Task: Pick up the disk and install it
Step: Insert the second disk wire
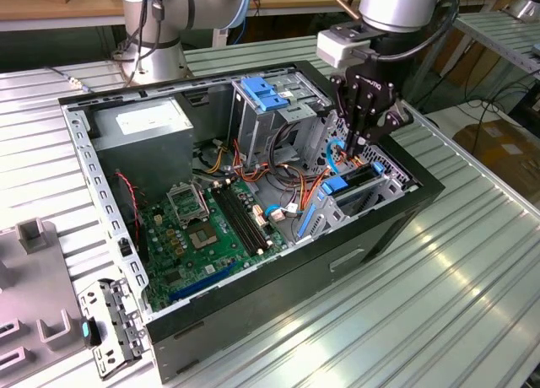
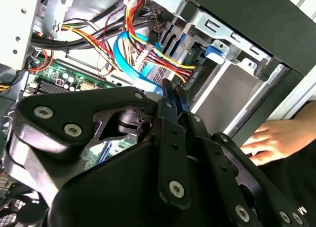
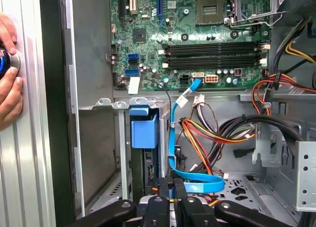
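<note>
Over at the drive bay: the disk (image 1: pixel 350 181) sits on edge in the cage at the exterior view's right end of the open case (image 1: pixel 253 320), blue carrier end up; can't tell if it's fully home

Gripper: hangs right above that bay (image 1: pixel 356 146), and in both wrist views the fingers are drawn together with barely a sliver between them (image 3: pixel 171 188); can't tell if they pinch anything or just press down on the carrier

Blue cable: the flat data cable (image 3: pixel 180 138) loops down from the motherboard (image 3: pixel 197 39) and runs right past the fingertips, touching or as good as

Snag risk: my guess is that cable is the big one; if the tips catch it while pushing or lifting, it gets yanked off its socket or folded under the disk

Wire bundle: the red, yellow and orange power leads (image 3: pixel 217 133) sit just beside the bay, so any sideways drift drags through them too

Jam risk: the disk (image 3: pixel 144 148) stands between thin metal cage walls (image 3: pixel 121 153); push off-centre and I reckon a rail cocks and binds, or the carrier tab cracks

Hand: someone's hand (image 3: pixel 7 84) rests on the ribbed table (image 1: pixel 472 304) just outside the case wall, also seen in the second wrist view (image 2: pixel 274 140); near enough to the arm that a swing outward could clip it

Slip risk: fingers this close together have little face on the carrier, so they could skid off onto the cables below
</note>
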You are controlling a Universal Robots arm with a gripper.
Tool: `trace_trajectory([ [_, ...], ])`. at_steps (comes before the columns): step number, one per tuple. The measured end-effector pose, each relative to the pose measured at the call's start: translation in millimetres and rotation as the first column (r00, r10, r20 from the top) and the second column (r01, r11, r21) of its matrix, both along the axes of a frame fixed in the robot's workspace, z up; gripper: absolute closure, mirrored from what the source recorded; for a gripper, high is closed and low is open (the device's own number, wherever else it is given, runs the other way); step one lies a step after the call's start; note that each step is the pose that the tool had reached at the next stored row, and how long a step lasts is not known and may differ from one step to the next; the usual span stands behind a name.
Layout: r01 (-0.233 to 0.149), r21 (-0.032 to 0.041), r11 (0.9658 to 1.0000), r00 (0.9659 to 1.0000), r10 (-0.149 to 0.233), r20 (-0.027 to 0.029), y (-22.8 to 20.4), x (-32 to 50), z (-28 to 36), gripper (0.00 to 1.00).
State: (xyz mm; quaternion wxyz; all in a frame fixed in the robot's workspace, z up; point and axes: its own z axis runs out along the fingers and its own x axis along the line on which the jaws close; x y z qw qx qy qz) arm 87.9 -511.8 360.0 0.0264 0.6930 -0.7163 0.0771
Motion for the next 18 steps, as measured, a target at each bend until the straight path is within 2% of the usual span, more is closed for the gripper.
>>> trace_trajectory([
  [3,0.0,0.0184,0.9998,1.0,0.0,0.0025,-6.8,0.0,-0.8,0.84],
  [5,0.0,0.0451,0.999,1.0,0.0,0.0056,-15.3,-0.8,-2.0,0.84],
  [7,-0.001,0.0568,0.9984,1.0,0.001,0.0076,-19.6,-2.2,-3.3,0.84],
  [10,-0.001,0.0694,0.9976,1.0,0.001,0.0092,-24.3,-2.8,-4.6,0.84],
  [14,-0.001,0.0804,0.9968,1.0,0.001,0.0094,-30.4,-2.9,-6.6,0.84],
  [18,-0.001,0.0819,0.9966,1.0,0.001,0.0094,-30.8,-2.8,-6.7,0.84],
])
